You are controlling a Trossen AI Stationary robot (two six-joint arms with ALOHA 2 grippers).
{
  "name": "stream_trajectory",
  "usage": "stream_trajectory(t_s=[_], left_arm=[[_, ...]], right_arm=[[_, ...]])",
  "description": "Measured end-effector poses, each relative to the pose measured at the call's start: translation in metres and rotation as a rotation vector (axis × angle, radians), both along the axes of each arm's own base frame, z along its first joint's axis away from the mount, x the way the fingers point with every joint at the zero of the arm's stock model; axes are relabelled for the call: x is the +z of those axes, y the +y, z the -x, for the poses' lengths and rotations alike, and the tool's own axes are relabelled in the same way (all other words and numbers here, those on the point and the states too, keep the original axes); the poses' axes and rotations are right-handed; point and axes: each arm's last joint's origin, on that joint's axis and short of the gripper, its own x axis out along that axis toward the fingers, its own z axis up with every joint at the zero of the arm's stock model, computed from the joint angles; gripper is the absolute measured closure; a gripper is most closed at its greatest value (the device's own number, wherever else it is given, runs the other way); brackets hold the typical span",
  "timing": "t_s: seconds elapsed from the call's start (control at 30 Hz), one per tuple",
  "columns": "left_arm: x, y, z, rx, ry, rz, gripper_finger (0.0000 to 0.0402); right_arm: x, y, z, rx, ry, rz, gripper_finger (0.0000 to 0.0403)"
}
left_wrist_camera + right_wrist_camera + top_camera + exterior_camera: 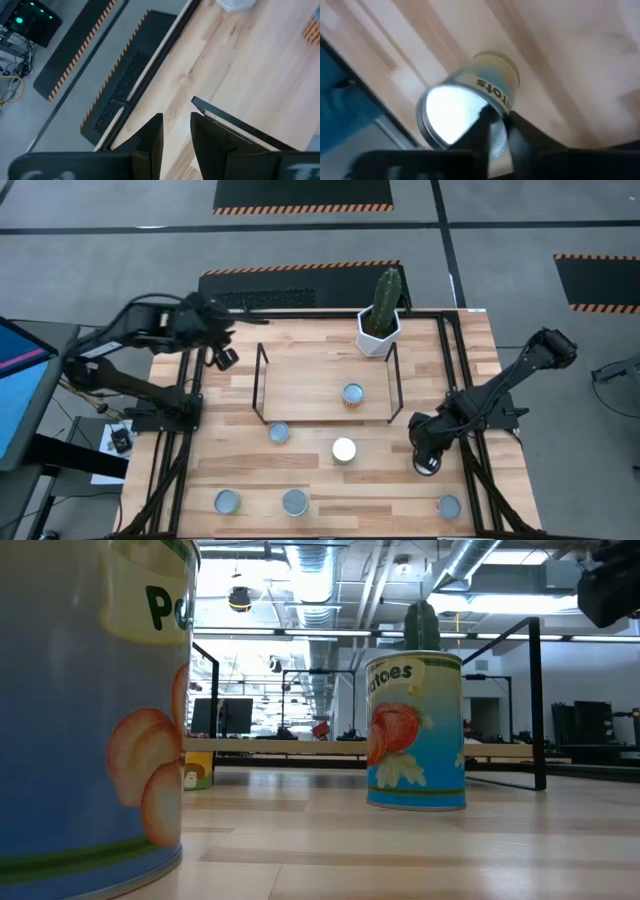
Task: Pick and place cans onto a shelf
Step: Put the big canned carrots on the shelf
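While one round-topped can (352, 393) occupies the wood-board shelf (300, 385) — others dot the table.

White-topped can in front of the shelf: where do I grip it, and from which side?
Take the white-topped can across its round side wall, coming straight down. It stands upright, lid up, with bare table all round, so the jaws should fit either side. The right gripper is nearest, on its right.

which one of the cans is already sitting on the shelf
Only the can toward the right end of the shelf, in front of the cactus pot. Five others stand on the table outside it.
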Motion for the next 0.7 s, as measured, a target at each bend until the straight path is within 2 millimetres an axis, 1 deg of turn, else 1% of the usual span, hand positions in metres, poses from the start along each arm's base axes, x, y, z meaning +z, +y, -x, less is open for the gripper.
stream_trajectory(t_s=[0.03,0.07,0.17,0.23,0.37,0.47,0.57,0.7], left_arm=[[0.002,-0.001,0.005,0.006,-0.022,0.001,0.0315],[0.004,-0.001,0.011,0.011,-0.041,0.001,0.0315],[0.010,-0.003,0.026,0.022,-0.091,-0.008,0.0315],[0.013,-0.004,0.035,0.027,-0.118,-0.017,0.0315],[0.018,-0.006,0.049,0.033,-0.158,-0.030,0.0315],[0.020,-0.007,0.057,0.033,-0.183,-0.033,0.0315],[0.021,-0.008,0.064,0.033,-0.203,-0.035,0.0315],[0.023,-0.008,0.067,0.033,-0.218,-0.037,0.0315]], right_arm=[[0.000,0.000,-0.002,-0.017,-0.005,-0.012,0.0374],[0.001,-0.001,-0.003,-0.034,-0.013,-0.022,0.0386],[0.007,0.000,-0.006,-0.068,-0.014,-0.059,0.0392],[0.020,0.001,-0.011,-0.071,-0.036,-0.088,0.0397],[0.068,0.006,-0.019,-0.052,-0.184,-0.199,0.0399],[0.108,0.005,-0.026,-0.043,-0.329,-0.236,0.0399],[0.146,-0.003,-0.033,-0.037,-0.523,-0.178,0.0400],[0.179,-0.024,-0.051,-0.069,-0.743,0.026,0.0401]])
